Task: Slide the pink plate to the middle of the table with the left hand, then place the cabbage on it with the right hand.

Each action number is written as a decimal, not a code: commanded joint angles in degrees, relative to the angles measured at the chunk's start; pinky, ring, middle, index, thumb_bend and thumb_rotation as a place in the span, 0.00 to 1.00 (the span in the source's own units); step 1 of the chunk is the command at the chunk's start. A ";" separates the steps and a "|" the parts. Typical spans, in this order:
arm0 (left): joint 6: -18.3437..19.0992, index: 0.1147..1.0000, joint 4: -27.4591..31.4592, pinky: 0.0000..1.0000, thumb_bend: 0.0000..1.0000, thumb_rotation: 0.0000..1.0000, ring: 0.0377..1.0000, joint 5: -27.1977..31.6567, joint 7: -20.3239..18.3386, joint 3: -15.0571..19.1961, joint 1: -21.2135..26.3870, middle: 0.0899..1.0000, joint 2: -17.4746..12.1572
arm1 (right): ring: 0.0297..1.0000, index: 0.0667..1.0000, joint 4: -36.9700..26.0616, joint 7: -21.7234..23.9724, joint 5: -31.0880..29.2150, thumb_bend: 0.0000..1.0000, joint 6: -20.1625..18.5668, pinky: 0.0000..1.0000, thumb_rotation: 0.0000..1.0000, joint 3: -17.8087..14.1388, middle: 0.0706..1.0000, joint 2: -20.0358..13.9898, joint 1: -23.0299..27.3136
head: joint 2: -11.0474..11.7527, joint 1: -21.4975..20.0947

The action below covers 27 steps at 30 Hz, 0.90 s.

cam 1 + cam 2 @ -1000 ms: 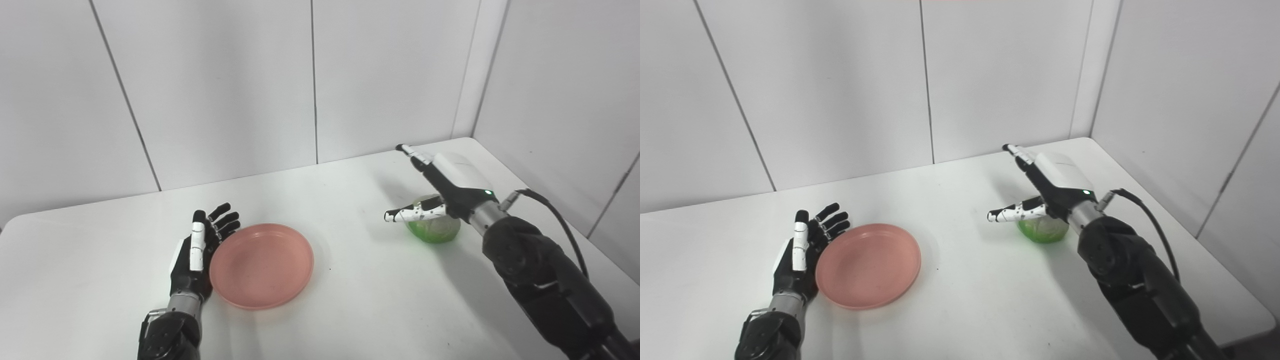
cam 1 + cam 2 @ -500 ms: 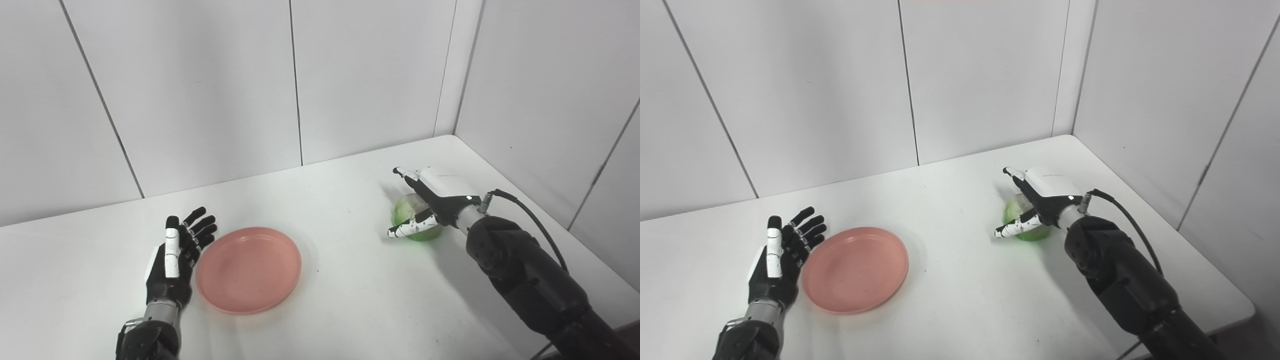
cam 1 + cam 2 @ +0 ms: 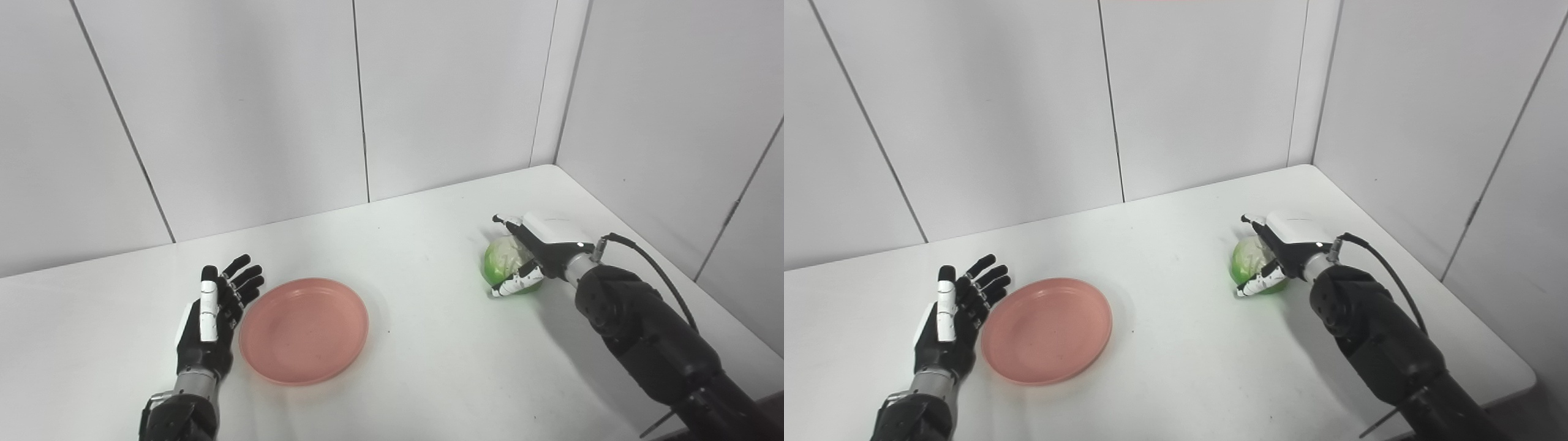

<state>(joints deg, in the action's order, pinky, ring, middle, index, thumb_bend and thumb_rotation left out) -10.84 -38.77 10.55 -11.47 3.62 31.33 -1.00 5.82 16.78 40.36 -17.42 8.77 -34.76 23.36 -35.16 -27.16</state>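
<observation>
Risk: cabbage [image 3: 506, 264] is round and sits on the table [image 3: 429, 367] well right of the pink plate [image 3: 304, 329]; a loose wrap could let it roll out toward the right edge on lifting, or roll off the shallow plate on release.

Right hand [image 3: 539, 245]: cupped over the cabbage from the right, thumb low across its near side, fingers over the top. Contact looks made, but whether the grasp is firm, cannot tell.

Left hand [image 3: 211, 312]: released, fingers spread, holding nothing, just beside the plate's left rim.
</observation>
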 commanded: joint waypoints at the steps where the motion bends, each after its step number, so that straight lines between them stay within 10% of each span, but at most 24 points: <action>1: -1.08 0.74 -0.24 0.83 0.82 1.00 0.79 -0.05 -0.41 -0.04 -1.22 0.76 -0.29 | 0.72 0.77 -0.47 -1.75 -2.02 0.88 0.94 0.58 0.03 -1.68 0.81 -0.15 0.70 | 0.06 0.04; 8: 0.02 0.76 0.61 0.86 0.83 1.00 0.79 -0.17 -0.37 -0.18 -1.62 0.77 -0.43 | 0.42 0.48 0.66 -9.02 -2.60 0.53 3.52 0.37 0.00 -2.58 0.48 1.66 -0.12 | -0.27 0.17; 20: 1.65 0.75 2.73 0.86 0.83 1.00 0.80 -0.24 0.39 -0.35 -2.48 0.77 0.48 | 0.41 0.49 0.91 -21.34 -4.38 0.52 10.86 0.39 0.00 -4.66 0.45 5.10 -0.43 | -0.58 4.35; 27: 2.71 0.73 5.75 0.83 0.81 1.00 0.78 -0.74 1.41 -1.00 -3.81 0.76 2.53 | 0.39 0.50 -9.64 -19.70 -6.22 0.52 11.24 0.38 0.00 -2.98 0.45 10.29 0.87 | -2.16 13.90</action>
<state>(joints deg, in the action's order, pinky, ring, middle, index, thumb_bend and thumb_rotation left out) -8.17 -33.21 9.58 -10.37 3.07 28.31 0.50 -1.65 -2.73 34.44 -8.18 5.74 -24.77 21.46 -37.35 -13.27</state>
